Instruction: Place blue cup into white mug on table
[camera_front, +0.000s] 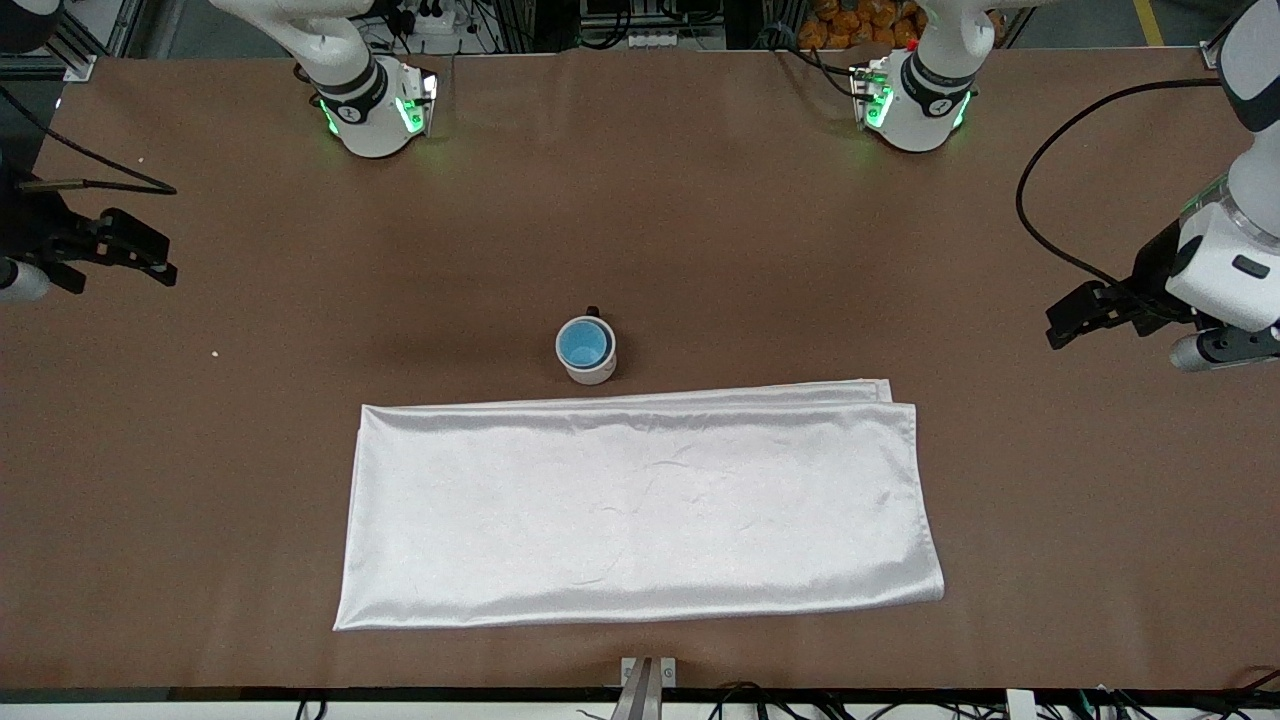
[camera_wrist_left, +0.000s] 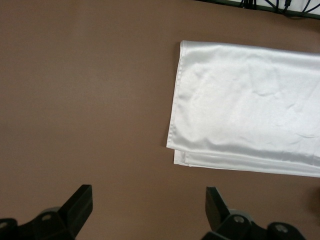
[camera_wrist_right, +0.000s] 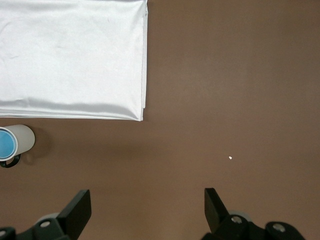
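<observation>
Your blue cup (camera_front: 583, 343) sat inside the white mug (camera_front: 590, 366) on the table (camera_front: 700, 250), just beside the white cloth (camera_front: 640, 510), left gripper (camera_front: 1062, 325) and right gripper (camera_front: 150, 262) both spread wide, empty, waiting over the table's ends.

we see a matt brown bench (camera_front: 200, 500), a shiny satin-like white cloth (camera_front: 640, 510) with faint creases, a smooth off-white mug (camera_front: 588, 366) and a glossy blue cup (camera_front: 584, 343).
</observation>
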